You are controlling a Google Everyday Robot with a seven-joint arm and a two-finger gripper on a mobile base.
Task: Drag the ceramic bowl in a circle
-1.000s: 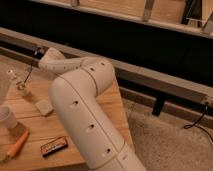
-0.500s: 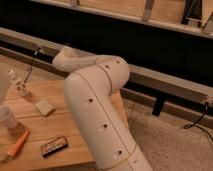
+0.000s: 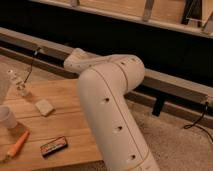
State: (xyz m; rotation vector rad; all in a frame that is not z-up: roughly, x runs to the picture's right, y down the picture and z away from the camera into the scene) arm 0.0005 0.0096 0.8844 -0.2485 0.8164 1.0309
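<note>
The ceramic bowl is out of view. My white arm [image 3: 112,107] fills the middle of the camera view, rising from the bottom edge and bending left over the far side of the wooden table [image 3: 65,122]. Its last visible link [image 3: 75,60] ends above the table's back edge. My gripper does not show anywhere in the view; it is shut, and whether it holds anything cannot be seen.
On the table lie a pale translucent cup [image 3: 6,119], an orange carrot-like thing [image 3: 18,144], a dark flat packet [image 3: 53,146], a pale block [image 3: 44,106] and a small clear object [image 3: 21,87]. A cable [image 3: 31,62] hangs by the back rail [image 3: 170,82].
My arm has swung to the right across the view, and more of the table's middle now shows. The things on the table have not moved.
</note>
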